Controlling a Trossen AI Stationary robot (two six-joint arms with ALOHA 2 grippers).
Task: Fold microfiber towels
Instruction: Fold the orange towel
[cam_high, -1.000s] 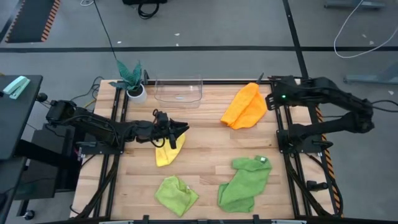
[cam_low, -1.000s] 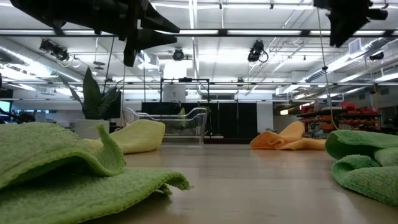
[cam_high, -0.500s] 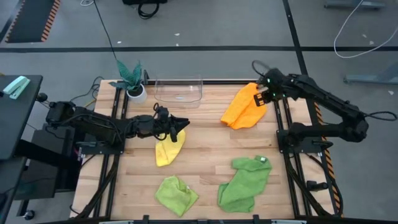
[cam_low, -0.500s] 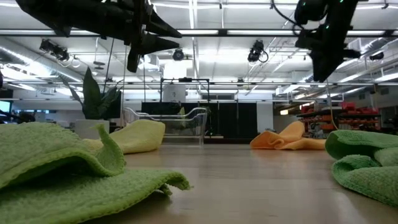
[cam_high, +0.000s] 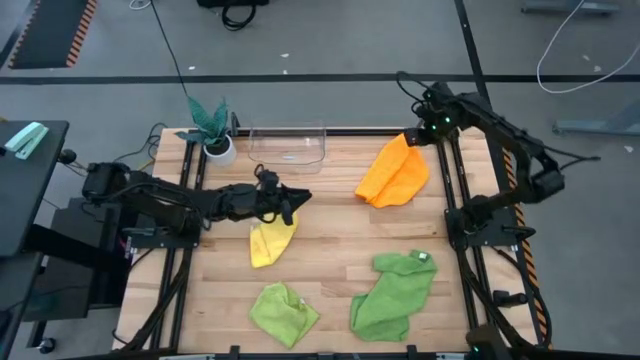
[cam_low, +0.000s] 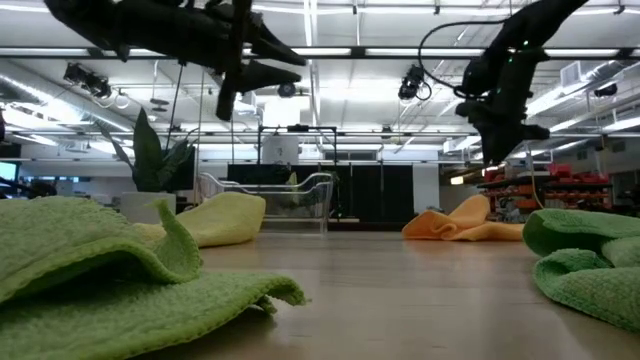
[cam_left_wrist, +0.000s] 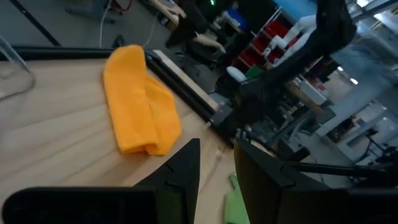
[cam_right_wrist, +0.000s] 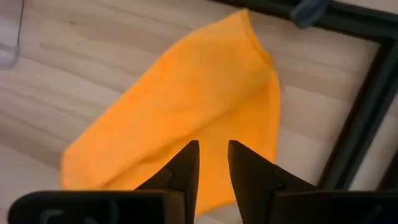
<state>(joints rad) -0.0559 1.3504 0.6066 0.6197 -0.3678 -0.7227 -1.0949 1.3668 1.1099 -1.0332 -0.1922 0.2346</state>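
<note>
Four towels lie crumpled on the wooden table. The orange one (cam_high: 393, 170) is at the far right and fills the right wrist view (cam_right_wrist: 186, 118). The yellow one (cam_high: 271, 240) is left of the middle. The lime green one (cam_high: 283, 312) is at the near edge. The larger mid-green one (cam_high: 393, 292) has a white tag (cam_high: 422, 257). My left gripper (cam_high: 298, 198) hovers above the yellow towel's far end, its fingers a narrow gap apart. My right gripper (cam_high: 412, 136) hovers above the orange towel's far right corner, also narrowly open and empty.
A teal-leaved plant in a white pot (cam_high: 212, 135) and a clear plastic bin (cam_high: 287, 146) stand at the far edge. Dark frame rails (cam_high: 452, 200) run along both sides of the table. Bare wood (cam_high: 330, 230) lies between the towels.
My right gripper has swung from the table's right edge toward the far edge and leftward, and now stands lower, over the orange towel's far corner. My left gripper has drifted a little toward the right and far. The towels have not moved.
</note>
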